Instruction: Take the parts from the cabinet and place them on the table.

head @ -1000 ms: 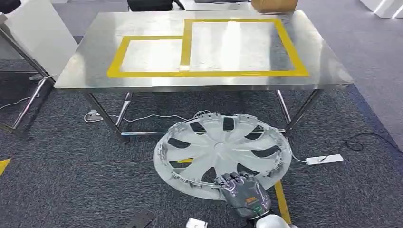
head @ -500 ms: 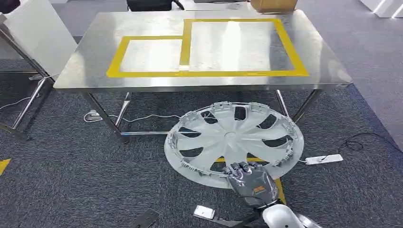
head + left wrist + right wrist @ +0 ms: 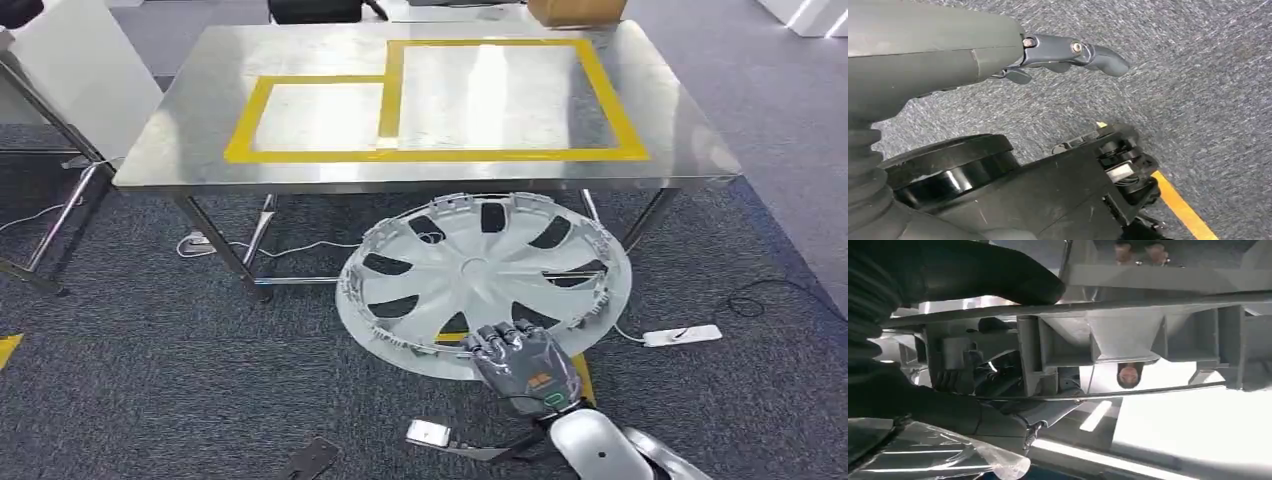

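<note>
Bare steel worktop with yellow-taped boxes, cardboard box at far edge, near worktop edge just beyond the held wheel cover

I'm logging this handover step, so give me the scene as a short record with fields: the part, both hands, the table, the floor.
part: silver wheel cover, held near-flat in front of the table, above the carpet
right hand: right hand grips the cover's near rim
left hand: left hand hangs over the carpet, holds nothing
table: steel table with two yellow-taped rectangles
floor: white power strip on grey carpet
</note>
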`<state>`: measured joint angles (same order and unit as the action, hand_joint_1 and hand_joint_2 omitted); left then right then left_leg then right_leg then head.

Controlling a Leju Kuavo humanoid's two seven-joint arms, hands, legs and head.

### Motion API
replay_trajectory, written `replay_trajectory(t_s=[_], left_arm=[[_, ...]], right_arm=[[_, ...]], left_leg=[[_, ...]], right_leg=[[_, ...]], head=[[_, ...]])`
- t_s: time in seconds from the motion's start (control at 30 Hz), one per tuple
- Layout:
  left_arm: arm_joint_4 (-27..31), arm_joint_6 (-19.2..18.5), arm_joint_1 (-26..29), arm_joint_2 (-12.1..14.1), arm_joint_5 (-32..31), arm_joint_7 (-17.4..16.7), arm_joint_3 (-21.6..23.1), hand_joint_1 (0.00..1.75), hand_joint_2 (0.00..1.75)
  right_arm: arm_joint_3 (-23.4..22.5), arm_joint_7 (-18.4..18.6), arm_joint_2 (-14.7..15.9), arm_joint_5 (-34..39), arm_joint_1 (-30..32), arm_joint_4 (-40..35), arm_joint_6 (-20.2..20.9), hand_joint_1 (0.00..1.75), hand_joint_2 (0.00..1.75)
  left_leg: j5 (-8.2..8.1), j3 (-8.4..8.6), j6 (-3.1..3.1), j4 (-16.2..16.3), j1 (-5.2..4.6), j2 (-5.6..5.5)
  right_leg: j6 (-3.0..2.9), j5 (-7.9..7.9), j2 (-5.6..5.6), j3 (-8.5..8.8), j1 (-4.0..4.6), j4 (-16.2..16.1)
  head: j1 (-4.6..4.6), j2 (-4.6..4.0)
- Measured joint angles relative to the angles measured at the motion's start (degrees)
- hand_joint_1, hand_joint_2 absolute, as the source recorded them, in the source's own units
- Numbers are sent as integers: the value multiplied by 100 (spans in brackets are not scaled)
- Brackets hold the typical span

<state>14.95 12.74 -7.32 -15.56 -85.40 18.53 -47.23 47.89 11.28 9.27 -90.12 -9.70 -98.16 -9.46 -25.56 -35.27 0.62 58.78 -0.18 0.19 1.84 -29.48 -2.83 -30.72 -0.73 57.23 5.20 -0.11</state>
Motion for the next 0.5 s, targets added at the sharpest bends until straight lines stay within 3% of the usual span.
replay_trajectory(t_s=[0.5], left_arm=[[0,0,-6,0,0,0,2,0,175]], right_arm=[[11,-4,0,2,-53,35,4,166,175]], left_leg=[[0,0,0,0,0,-1]], right_leg=[[0,0,0,0,0,0]], head=[[-2,0]])
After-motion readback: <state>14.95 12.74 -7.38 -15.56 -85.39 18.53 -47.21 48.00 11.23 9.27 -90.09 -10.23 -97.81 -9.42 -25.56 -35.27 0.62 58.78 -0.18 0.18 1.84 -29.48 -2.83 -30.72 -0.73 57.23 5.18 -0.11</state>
